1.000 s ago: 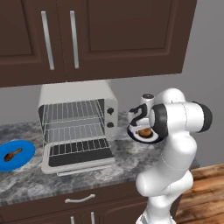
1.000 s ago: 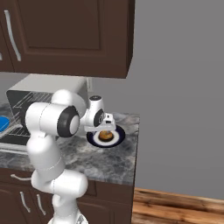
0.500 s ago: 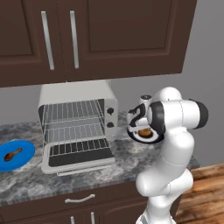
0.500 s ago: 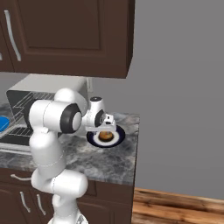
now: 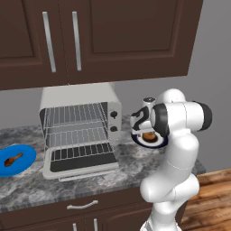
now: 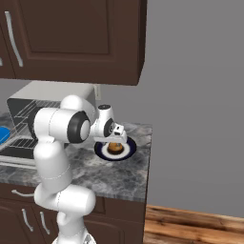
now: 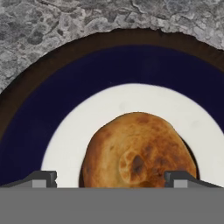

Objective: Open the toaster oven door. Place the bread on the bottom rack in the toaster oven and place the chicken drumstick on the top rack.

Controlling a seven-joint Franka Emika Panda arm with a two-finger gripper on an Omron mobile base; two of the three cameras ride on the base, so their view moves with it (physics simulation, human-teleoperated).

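Observation:
The toaster oven (image 5: 79,103) stands on the counter with its door (image 5: 81,166) folded down flat. Inside it the top rack (image 5: 76,115) and the bottom rack (image 5: 79,135) are bare. The bread (image 7: 138,153) lies on a white plate with a navy rim (image 7: 65,87), right of the oven (image 6: 28,109). My gripper (image 7: 109,179) points down just above the bread (image 6: 114,148), open, one fingertip (image 7: 43,177) on each side of it. From the left base camera the gripper (image 5: 146,131) hangs over the bread (image 5: 149,136). The chicken drumstick (image 5: 12,159) rests on a blue plate (image 5: 25,153) at the far left.
Dark wall cabinets (image 5: 90,40) hang above the oven. The granite counter (image 6: 119,176) ends just right of the navy-rimmed plate (image 6: 126,151), with a grey wall behind. The open door juts out towards the counter's front edge.
The arm's elbow has drifted slightly left while the hand stays over the bread. The jaws remain wide apart.

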